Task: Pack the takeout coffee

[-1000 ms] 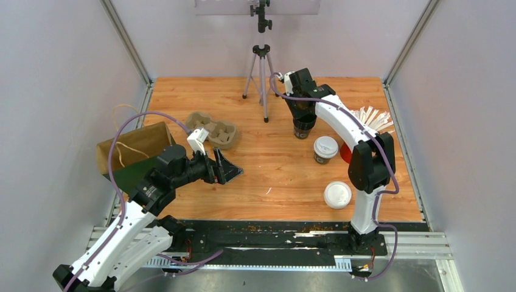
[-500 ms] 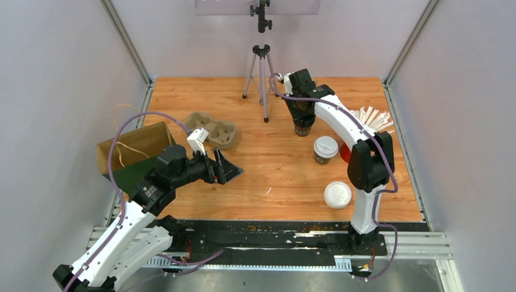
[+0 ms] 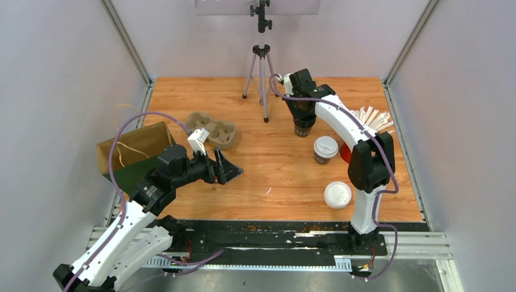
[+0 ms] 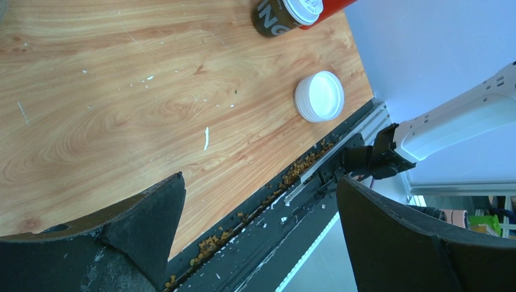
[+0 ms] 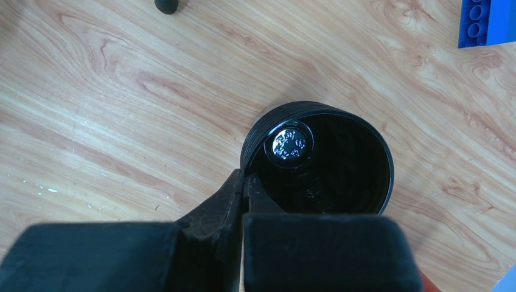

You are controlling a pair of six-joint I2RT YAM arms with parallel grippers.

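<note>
The one lidded coffee cup (image 3: 325, 149) that shows stands upright on the bench (image 3: 274, 170), right of the middle of the overhead view. Its long axis runs straight up and its white lid faces the camera. I can make out no second lidded cup in any view.

The right hand (image 3: 303, 120) sits just above and left of that cup in the frame, near it but not touching. Its fingers are pressed together on the rim of the black stack of lidless cups (image 3: 302, 130). In the right wrist view one finger lies outside the wall and the other seems to dip inside, so I judge that it pinches the wall of the top cup.

The left hand (image 3: 229, 165) hangs over the bench left of centre, its fingers spread wide around nothing. It is well apart from the lidded cup. In its own view that cup shows only at the top edge of the frame.

The right arm is thus much the nearer to the coffee, which lies a short way down and to the right of its hand. The pulp cup carrier (image 3: 214, 130) and the brown paper bag (image 3: 131, 146) lie at the left, nearer the left hand. Packing therefore probably means carrying the cup leftward across the bench. A stack of white lids stands at lower right, below the cup.
</note>
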